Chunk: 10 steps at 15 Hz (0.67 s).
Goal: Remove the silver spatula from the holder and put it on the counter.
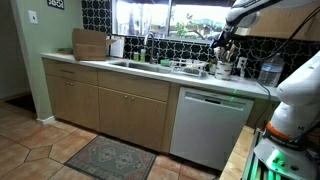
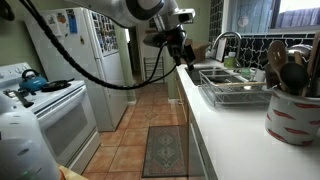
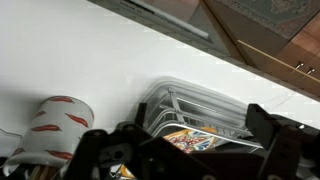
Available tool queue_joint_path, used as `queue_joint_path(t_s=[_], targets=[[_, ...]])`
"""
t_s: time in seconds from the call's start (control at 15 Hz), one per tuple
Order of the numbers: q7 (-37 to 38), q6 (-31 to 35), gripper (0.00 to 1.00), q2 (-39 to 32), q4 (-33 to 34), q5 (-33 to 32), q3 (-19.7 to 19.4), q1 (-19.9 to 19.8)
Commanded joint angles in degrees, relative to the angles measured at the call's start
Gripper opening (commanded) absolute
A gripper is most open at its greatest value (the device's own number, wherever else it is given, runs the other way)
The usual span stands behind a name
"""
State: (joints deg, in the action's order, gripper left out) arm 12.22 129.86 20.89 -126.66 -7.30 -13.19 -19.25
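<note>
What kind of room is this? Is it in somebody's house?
Most likely a home kitchen. There is a long pale counter with a sink in it, a white dishwasher under it, and in an exterior view a white stove and a fridge.

Daylight comes through the window behind the sink, partly blown out to white in both exterior views. The cabinets beneath sit in dimmer, flatter light. The counter glares pale and textureless, in the wrist view as well. Every picture is small and soft: the holder, close to the lens, is blurred, and the gripper shows as a dark, unfocused mass.
</note>
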Motion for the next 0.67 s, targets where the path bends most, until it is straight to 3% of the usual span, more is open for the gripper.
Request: queue_joint_path(t_s=[0.0, 0.6], targets=[[5.2, 3.4, 1.0, -4.0, 1.5, -4.0, 0.2, -2.7], [15.8, 13.7, 1.0, -11.8, 4.1, -10.4, -1.9, -7.2]])
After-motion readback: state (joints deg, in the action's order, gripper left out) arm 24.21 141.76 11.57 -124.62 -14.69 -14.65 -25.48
